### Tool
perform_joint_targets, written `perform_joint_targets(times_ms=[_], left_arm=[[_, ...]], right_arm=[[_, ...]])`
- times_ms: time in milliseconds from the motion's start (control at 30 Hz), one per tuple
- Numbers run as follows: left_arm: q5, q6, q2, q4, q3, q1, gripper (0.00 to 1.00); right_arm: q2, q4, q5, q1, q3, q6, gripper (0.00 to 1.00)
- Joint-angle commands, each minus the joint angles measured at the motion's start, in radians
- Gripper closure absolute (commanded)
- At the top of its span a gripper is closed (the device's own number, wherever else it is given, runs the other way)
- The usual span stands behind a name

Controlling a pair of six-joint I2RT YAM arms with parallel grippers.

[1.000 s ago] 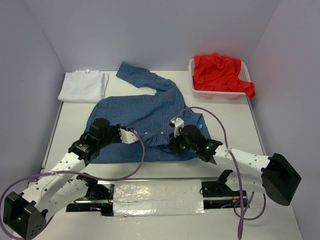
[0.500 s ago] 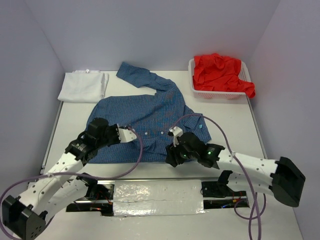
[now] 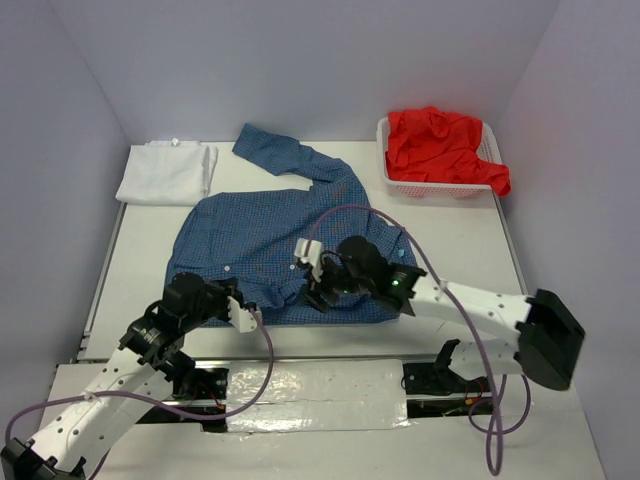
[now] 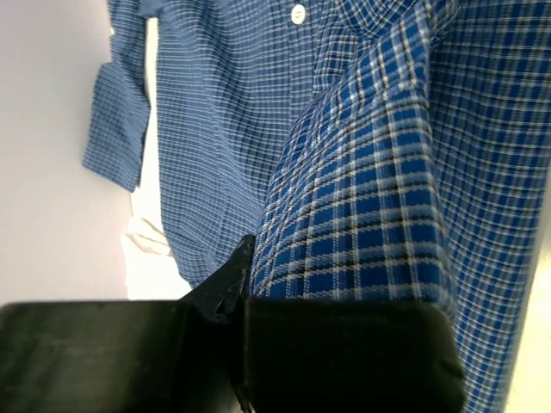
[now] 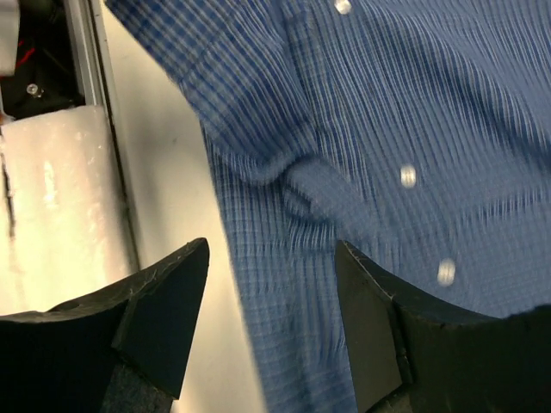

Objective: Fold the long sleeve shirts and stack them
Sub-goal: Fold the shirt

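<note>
Looking down from above, you see the blue checked shirt (image 3: 270, 230) lying flat in the middle of the white surface (image 3: 450, 240), button side up, with 1 sleeve (image 3: 285, 155) reaching toward the far wall. Your left arm (image 3: 130, 365) comes in from the near left. The left jaws sit at the shirt's near-left edge, pressed together on a fold of the cloth. In the left wrist view the checked fabric (image 4: 413, 215) rises straight out of the black fingers (image 4: 344, 353) and drapes away, with a white button (image 4: 298, 14) at the top edge.

Your right arm (image 3: 470, 305) reaches across from the near right. The right jaws hover over the shirt's near edge, close to its middle, spread wide and gripping nothing. In the right wrist view the 2 dark fingers (image 5: 164, 301) stand apart with a puckered ridge of cloth (image 5: 310, 189) between them. You can also see 3 small white buttons (image 5: 407, 176) to the right and bare surface beside the edge on the left. The 2 sets of jaws are near each other along that edge but apart.

A folded white shirt (image 3: 165, 172) lies at the far left corner, near the blue one's bottom hem. A red shirt (image 3: 440, 145) is heaped in the white mesh basket (image 3: 384, 182) at the far right, spilling over its right rim.
</note>
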Motion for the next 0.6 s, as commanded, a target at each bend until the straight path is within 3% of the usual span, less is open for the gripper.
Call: perform_joint_targets(times_ms=[0,133,300,400,567], left_arm=[[0.021,0.033,-0.031,0.085,-0.006,-0.004,1.00],[0.057,-0.135,-0.039,0.079,0.034,-0.009,1.00],[0.068,-0.390,0.158,0.004,0.262,-0.024,1.00],[0.087,-0.471,0.280,0.003,0.388,-0.029,1.00],[-0.055,-0.648,0.535,-0.049,0.647,-0.027,1.00]], right_arm=[[0.131,0.057,-0.124,0.003,0.153,-0.236,0.33],[0.250,0.031,-0.259,-0.003,0.263,-0.309,0.34],[0.186,0.205,-0.298,-0.009,0.200,-0.214,0.31],[0.180,0.173,-0.301,-0.017,0.227,-0.220,0.30],[0.140,0.196,-0.307,-0.075,0.221,-0.161,0.30]])
